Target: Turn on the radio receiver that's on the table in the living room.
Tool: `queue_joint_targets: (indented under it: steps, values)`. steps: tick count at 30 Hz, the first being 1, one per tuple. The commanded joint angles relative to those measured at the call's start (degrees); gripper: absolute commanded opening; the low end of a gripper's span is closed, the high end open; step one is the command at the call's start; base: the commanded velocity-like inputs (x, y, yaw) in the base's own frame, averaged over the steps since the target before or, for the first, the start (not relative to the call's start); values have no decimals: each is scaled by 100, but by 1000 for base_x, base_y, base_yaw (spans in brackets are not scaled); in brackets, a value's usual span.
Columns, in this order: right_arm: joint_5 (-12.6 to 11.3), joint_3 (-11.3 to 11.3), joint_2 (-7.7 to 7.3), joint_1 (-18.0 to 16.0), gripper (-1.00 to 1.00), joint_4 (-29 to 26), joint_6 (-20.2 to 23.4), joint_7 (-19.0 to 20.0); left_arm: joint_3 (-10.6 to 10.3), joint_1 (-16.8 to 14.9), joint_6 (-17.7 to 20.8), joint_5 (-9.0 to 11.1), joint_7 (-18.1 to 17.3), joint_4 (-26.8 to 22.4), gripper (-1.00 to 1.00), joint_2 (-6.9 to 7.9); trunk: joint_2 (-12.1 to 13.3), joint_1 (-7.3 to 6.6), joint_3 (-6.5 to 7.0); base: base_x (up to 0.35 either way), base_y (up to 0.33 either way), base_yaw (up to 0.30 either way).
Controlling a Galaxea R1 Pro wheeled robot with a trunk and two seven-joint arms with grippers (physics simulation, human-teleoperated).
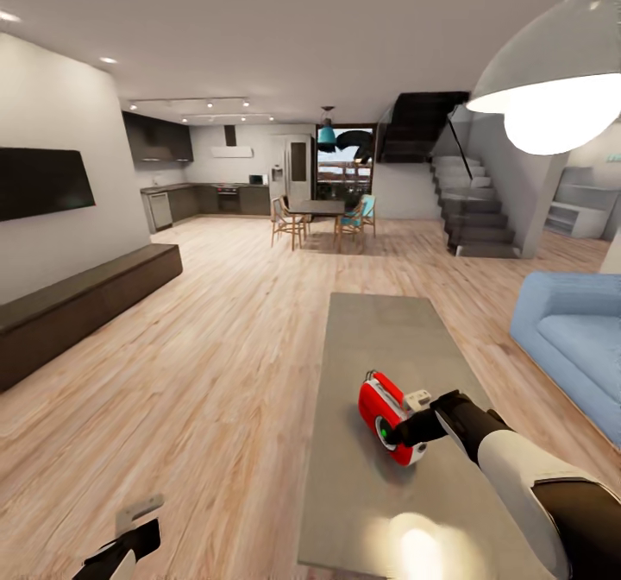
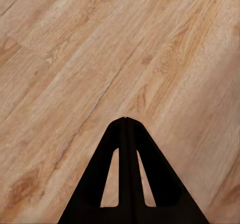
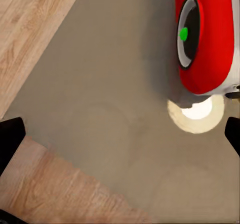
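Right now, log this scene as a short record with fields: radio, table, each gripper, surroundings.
radio: red radio receiver lying on the table, round dial with a green dot facing the robot
table: long grey table on the wood floor, lamp glare near its close end
right gripper: right gripper at the radio's near end, fingers spread wide in the wrist view
left gripper: left gripper low over the floor, fingertips together
surroundings: blue sofa right, dark bench left, pendant lamp overhead
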Motion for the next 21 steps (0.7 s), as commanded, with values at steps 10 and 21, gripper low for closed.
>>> queue_joint_targets:
  steps: [10, 21]
  values:
    - [-24, -7, 148, 28, 100, 275, -146, -3, 2, 0, -2, -4, 0, 5, -100, 8, 403, -220, 180, -254, 183, 0]
    - [-32, -13, 184, 49, 100, 1390, -1249, -343, 4, 0, -9, -2, 7, 11, -100, -12, 523, -286, 234, -67, 54, 0]
